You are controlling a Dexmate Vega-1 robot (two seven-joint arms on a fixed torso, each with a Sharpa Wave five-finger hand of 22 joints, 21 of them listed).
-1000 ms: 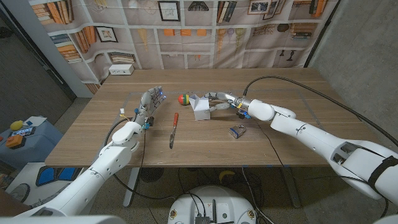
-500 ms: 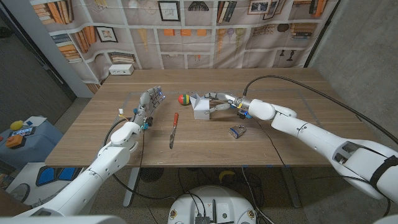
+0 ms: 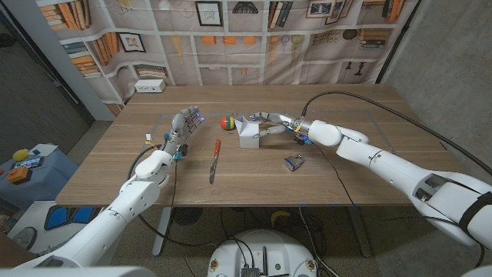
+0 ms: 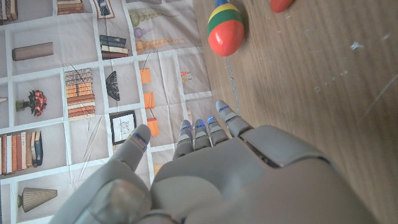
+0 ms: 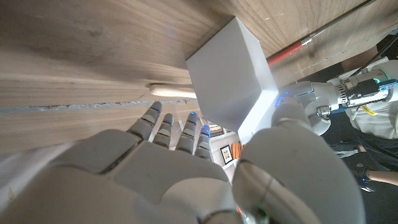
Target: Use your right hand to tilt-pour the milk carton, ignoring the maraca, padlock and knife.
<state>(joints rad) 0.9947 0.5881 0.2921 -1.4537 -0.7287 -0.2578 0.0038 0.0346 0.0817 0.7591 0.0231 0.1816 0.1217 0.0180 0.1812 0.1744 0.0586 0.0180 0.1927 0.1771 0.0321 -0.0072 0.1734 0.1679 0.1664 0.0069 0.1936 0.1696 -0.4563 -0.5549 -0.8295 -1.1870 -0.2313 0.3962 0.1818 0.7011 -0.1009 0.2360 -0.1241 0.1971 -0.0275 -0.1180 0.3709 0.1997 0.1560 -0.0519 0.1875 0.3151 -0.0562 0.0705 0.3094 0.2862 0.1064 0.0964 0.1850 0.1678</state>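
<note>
The white milk carton (image 3: 247,133) stands upright on the table's middle. My right hand (image 3: 270,125) is at its right side, fingers reaching behind the top and thumb in front. In the right wrist view the carton (image 5: 231,81) sits between the spread fingers (image 5: 177,127) and the thumb (image 5: 291,115), and a firm grip is not evident. My left hand (image 3: 184,125) stands open on its edge at the left, holding nothing, also seen as my left hand (image 4: 205,174) in its wrist view.
A red, yellow and green maraca (image 3: 226,122) (image 4: 225,28) lies just left of the carton. The red-handled knife (image 3: 214,160) lies in front of it, between the hands. A padlock (image 3: 292,162) sits near the right forearm. A white box (image 3: 150,85) stands far back left.
My right hand has opened a little wider around the carton, fingers now reaching behind its top. The carton and the left hand have stayed put.
</note>
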